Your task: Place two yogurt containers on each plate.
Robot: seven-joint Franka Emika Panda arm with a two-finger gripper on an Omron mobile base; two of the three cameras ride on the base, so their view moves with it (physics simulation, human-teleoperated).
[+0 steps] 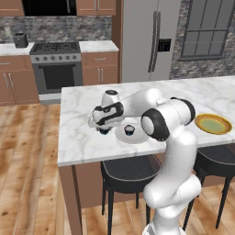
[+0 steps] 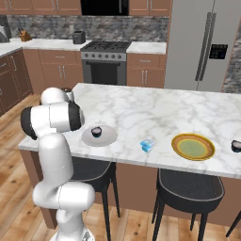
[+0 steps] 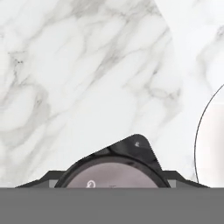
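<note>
Gripping a small dark round yogurt cup [image 3: 114, 168], the pincer [image 1: 104, 130] hovers over the marble table [image 1: 78, 137] beside the pale grey-white plate [image 1: 137, 136].

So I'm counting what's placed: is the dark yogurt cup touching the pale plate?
Touching. The right base view shows the dark yogurt cup sitting on the pale plate, inside its rim.
</note>
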